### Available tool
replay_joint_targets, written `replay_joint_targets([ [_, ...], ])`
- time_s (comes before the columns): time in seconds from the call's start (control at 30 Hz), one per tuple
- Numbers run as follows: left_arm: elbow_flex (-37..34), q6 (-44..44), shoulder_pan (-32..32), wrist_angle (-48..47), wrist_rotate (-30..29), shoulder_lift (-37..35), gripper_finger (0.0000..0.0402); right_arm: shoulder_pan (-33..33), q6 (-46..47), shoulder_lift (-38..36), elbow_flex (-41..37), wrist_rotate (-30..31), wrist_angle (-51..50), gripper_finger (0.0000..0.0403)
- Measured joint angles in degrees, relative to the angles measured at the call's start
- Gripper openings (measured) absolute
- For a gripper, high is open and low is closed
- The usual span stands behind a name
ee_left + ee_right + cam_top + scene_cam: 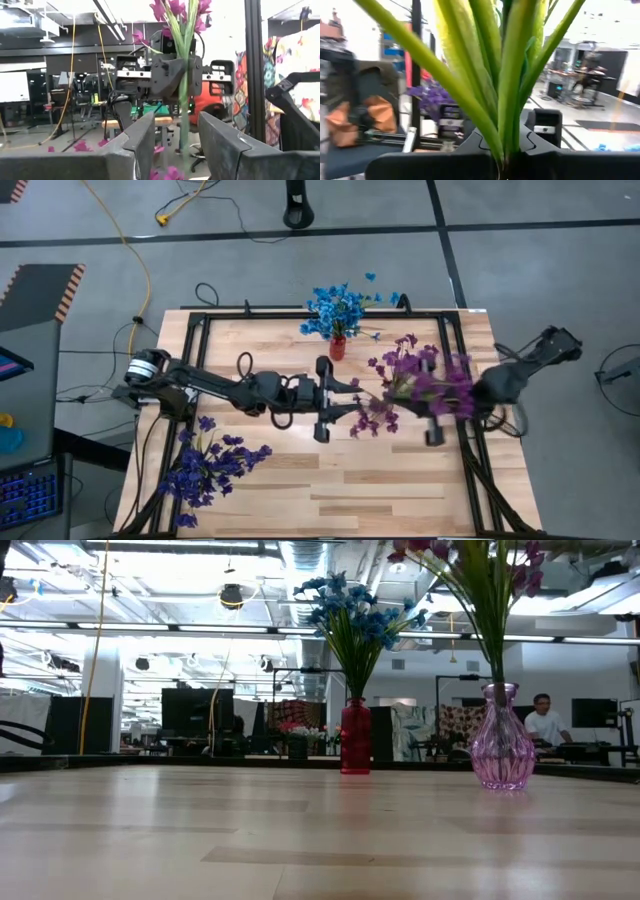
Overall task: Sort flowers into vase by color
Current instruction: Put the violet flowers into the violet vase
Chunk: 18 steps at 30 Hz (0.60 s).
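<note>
No words, brand names or numbers can be read in any of the views. The small pale plates on the arm (175, 75) seen from the left wrist may carry print, but it is too blurred to tell.

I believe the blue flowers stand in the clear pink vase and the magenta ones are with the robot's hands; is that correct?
Not quite: the blue flowers stand in the red vase, as the low view shows. The clear pink vase holds other green stems. The magenta flowers are indeed between the hands.
</note>
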Motion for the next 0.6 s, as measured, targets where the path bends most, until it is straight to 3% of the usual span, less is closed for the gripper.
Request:
replay_joint_targets([
  [0.27, 0.0, 2.4, 0.0, -15.7, -1.7, -9.7, 0.0125, 8.8, 2.3, -8.6, 0.0, 0.8, -2.9, 0.0034],
  [0.4, 0.0, 2.1, -0.2, -20.2, -1.6, -11.8, 0.0114, 11.2, 0.1, -11.2, 0.0, 5.6, -2.8, 0.0034],
  [0.6, 0.0, 2.6, -0.5, -27.1, -1.8, -14.3, 0.0101, 14.3, 0.0, -15.1, 0.0, 6.8, -5.4, 0.0033],
])
